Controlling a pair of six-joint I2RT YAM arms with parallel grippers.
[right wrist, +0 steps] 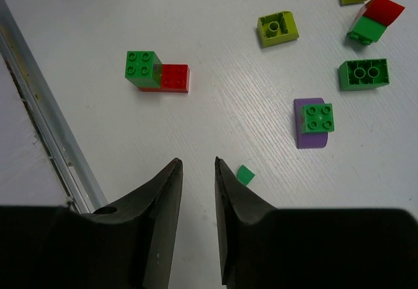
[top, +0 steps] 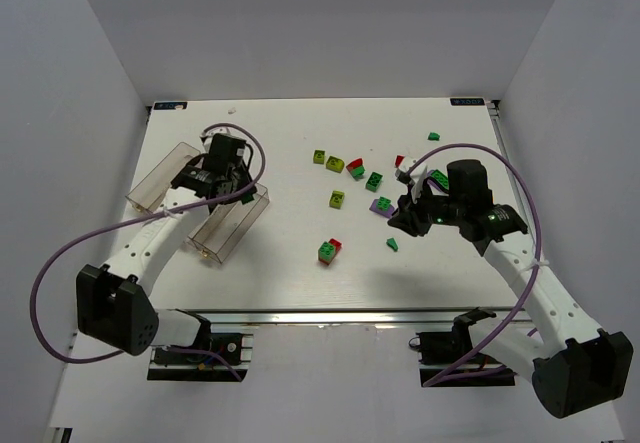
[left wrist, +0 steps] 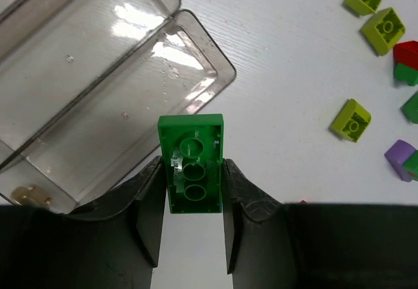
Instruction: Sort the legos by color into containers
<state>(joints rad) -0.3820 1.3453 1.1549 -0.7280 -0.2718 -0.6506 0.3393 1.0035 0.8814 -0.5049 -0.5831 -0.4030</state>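
Observation:
My left gripper [top: 240, 195] is shut on a green brick [left wrist: 191, 139], underside showing, held beside the near corner of the clear container [left wrist: 215, 74]. The clear container shows as two troughs in the top view [top: 160, 178]. My right gripper [right wrist: 196, 163] is open with a narrow gap and empty, well above the table. A tiny green piece [right wrist: 245, 175] lies just right of its right finger. Loose legos lie mid-table: a green-and-red pair [right wrist: 157, 72], a green brick on a purple one [right wrist: 312, 122], a green brick [right wrist: 363, 74], and a yellow-green brick [right wrist: 277, 28].
More yellow-green bricks [top: 335, 163] and a red-and-green pair [top: 356, 168] lie toward the back. A lone green brick [top: 433, 136] sits at the far right. A metal rail [right wrist: 46, 126] runs along the table's front edge. White walls enclose the table.

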